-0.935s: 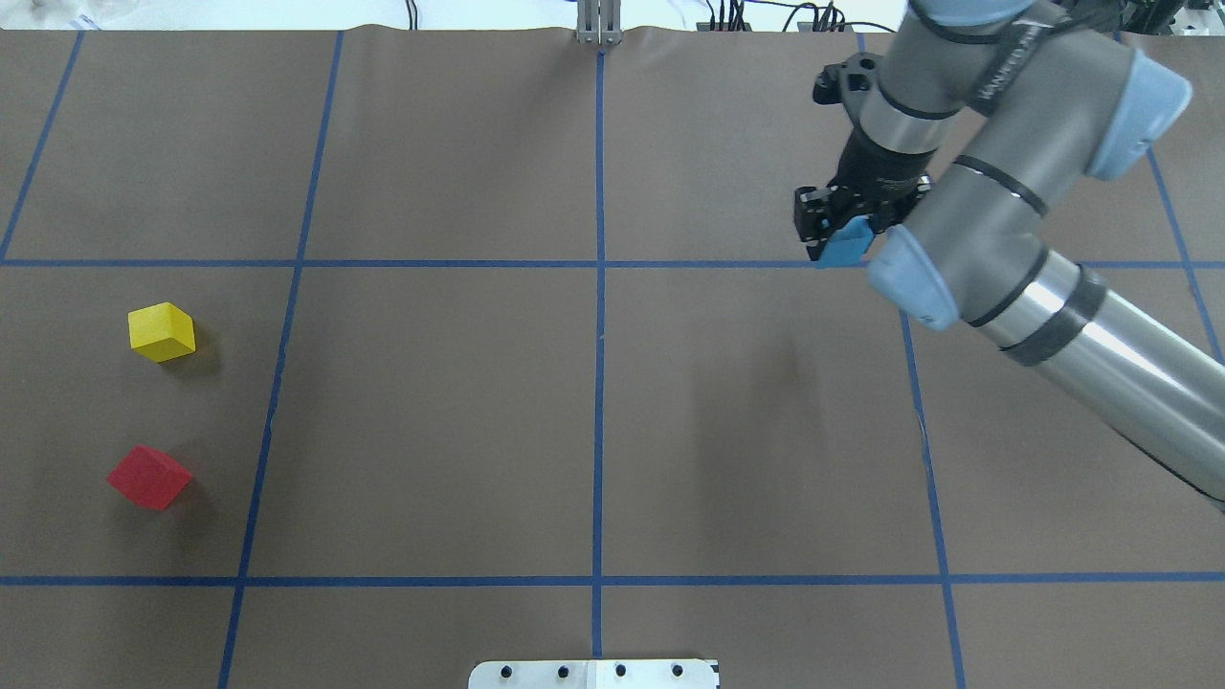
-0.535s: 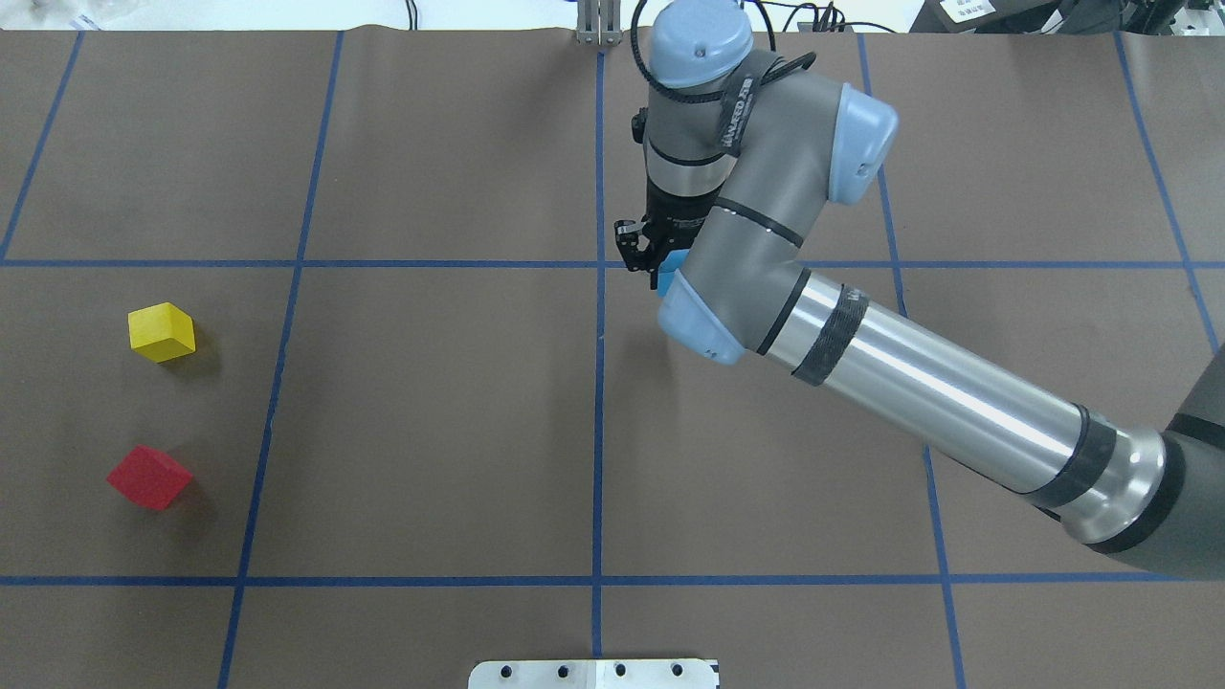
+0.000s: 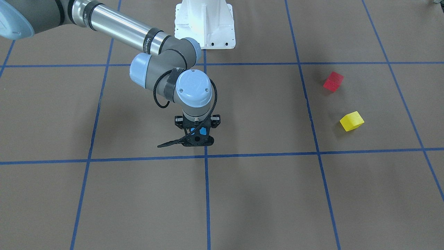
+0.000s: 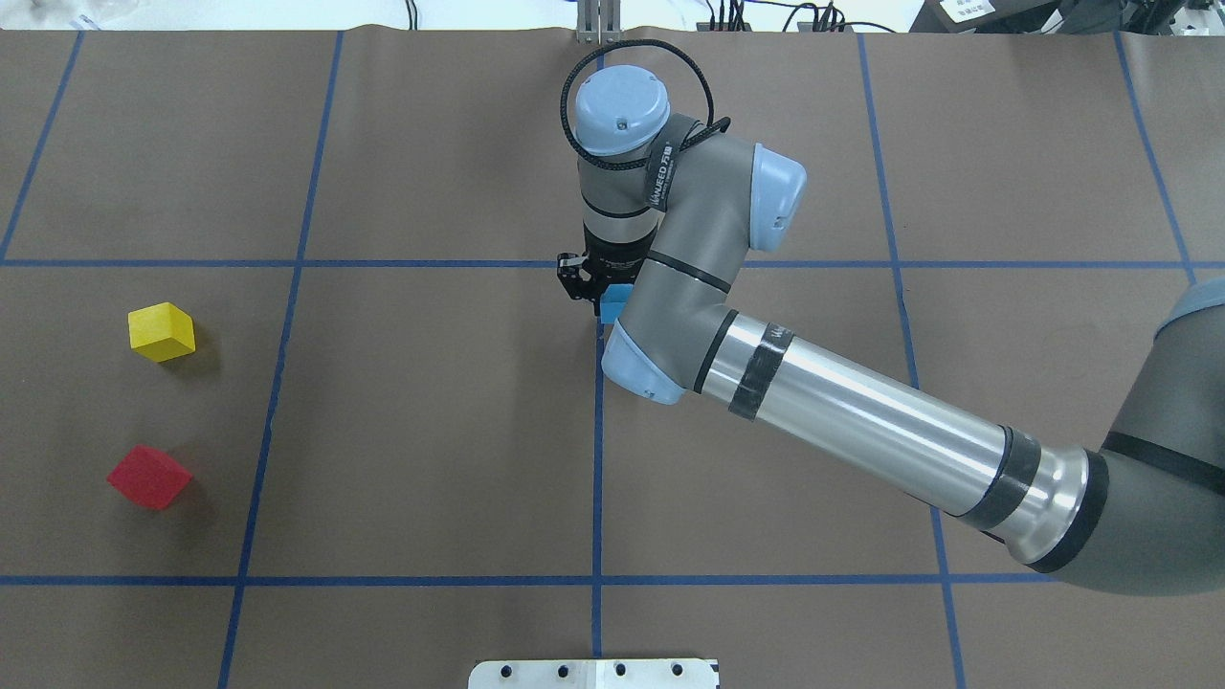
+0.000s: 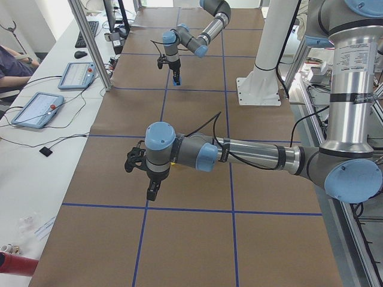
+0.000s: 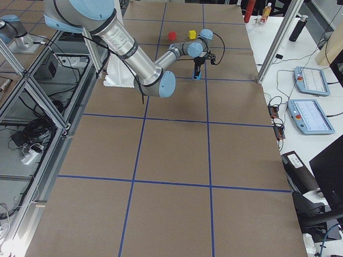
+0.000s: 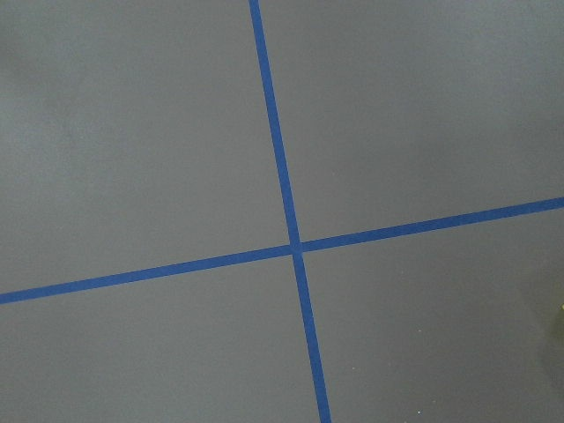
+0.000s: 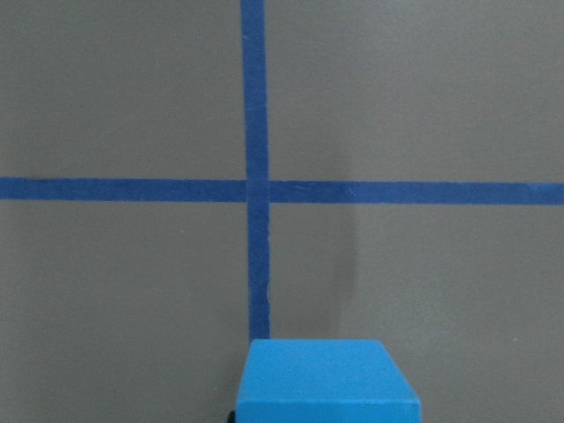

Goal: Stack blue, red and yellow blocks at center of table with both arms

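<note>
Blue block (image 4: 613, 304): small rigid cube, probably light with smooth faces, pinched on opposite flat sides by right gripper (image 4: 593, 290), sitting at 5 o'clock of the centre tape crossing (image 4: 599, 263) in overhead view; best held mid-face.

Bright, even light from above me, soft faint shadows on the table (image 4: 431, 431) beside my right fingers (image 4: 580, 285), white glare along my silver tube (image 4: 861, 421) behind them, blue block (image 8: 328, 381) between them sharp.
</note>
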### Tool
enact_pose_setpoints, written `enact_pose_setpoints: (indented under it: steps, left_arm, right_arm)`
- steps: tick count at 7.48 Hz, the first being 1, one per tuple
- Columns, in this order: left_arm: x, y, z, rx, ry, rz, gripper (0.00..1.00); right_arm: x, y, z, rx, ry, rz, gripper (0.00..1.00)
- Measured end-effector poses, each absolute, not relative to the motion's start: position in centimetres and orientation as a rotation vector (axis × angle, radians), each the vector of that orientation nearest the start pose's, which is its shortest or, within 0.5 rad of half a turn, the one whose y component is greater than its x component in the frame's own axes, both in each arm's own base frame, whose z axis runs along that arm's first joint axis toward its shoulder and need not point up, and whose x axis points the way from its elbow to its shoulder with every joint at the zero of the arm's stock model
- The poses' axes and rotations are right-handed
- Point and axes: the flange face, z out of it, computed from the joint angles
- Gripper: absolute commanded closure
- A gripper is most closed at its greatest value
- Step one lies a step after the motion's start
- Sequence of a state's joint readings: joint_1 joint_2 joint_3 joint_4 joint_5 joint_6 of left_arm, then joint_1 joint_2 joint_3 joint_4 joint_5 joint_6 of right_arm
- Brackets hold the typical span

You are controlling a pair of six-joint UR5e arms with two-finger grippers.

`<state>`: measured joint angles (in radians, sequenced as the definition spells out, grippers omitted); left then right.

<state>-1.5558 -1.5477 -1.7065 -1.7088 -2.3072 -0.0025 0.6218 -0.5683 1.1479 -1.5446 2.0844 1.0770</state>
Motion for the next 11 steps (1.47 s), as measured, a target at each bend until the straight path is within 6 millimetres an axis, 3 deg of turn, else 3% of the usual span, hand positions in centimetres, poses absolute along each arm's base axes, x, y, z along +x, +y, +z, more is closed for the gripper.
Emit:
enact_pose_setpoints:
  steps: [1,2,6,8,9,10,11]
  left_arm:
    - [-5.9,-49.6,59.0,0.233,0.734,0.105,0.0]
    - [-5.9,-49.6,59.0,0.232,0.733,0.104,0.0]
    - [-5.8,-49.9,58.9,0.231,0.734,0.102,0.0]
    - [-5.3,-50.9,56.9,0.231,0.741,0.078,0.01]
    - [-3.5,-51.1,55.0,0.213,0.756,0.024,0.01]
    - [-0.5,-50.2,52.5,0.185,0.781,-0.04,0.01]
    - [3.2,-47.5,50.2,0.169,0.801,-0.097,0.01]
  right_arm:
    - [-62.6,-54.5,18.9,-0.111,-0.774,-0.02,0.85]
    - [-63.2,-54.5,19.1,-0.113,-0.778,-0.015,0.02]
    - [-63.7,-54.2,19.1,-0.105,-0.781,-0.014,0.0]
    - [-61.9,-54.8,17.5,-0.093,-0.805,-0.002,0.0]
    - [-59.4,-55.8,16.5,-0.09,-0.819,0.013,0.0]
    - [-55.7,-56.8,16.1,-0.084,-0.832,0.024,0.0]
    - [-51.1,-57.6,17.2,-0.061,-0.838,0.021,0.0]
